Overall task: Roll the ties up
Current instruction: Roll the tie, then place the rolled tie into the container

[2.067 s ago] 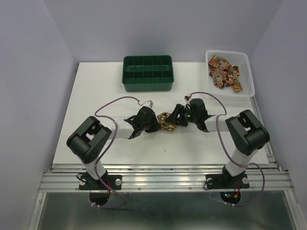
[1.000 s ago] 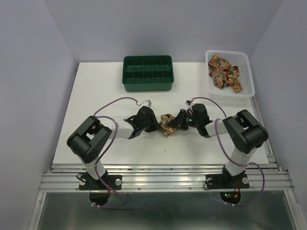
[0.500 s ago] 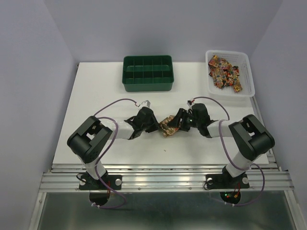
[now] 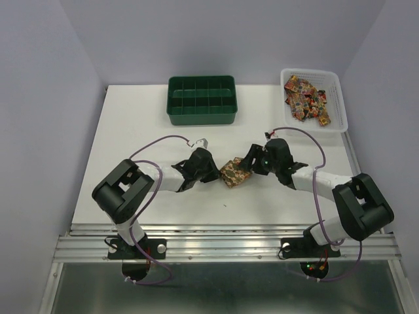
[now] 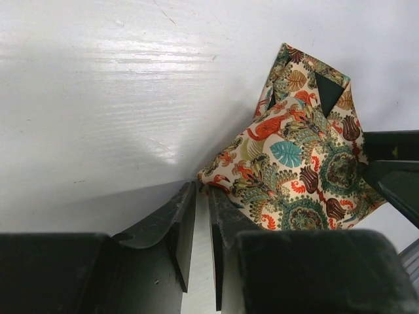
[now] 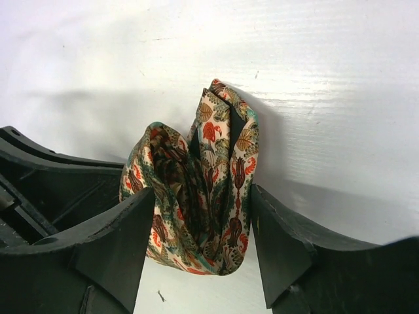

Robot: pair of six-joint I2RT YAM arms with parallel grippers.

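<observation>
A tie (image 4: 234,173) with a red, green and gold pattern lies partly rolled into a bundle at the table's middle. My left gripper (image 4: 219,171) reaches it from the left. In the left wrist view the left gripper (image 5: 201,190) is nearly closed, pinching a corner of the tie (image 5: 294,170). My right gripper (image 4: 247,169) comes from the right. In the right wrist view the right gripper (image 6: 203,191) stands open, its fingers on either side of the rolled tie (image 6: 216,190). More ties (image 4: 306,98) lie piled in the white basket.
A green compartment tray (image 4: 201,120) stands at the back centre. The white basket (image 4: 338,104) sits at the back right corner. Both arms' cables arc over the table around the bundle.
My right gripper has stayed part open around the tie. The right arm's elbow has swung out to the right and nearer. The left gripper has stayed put.
</observation>
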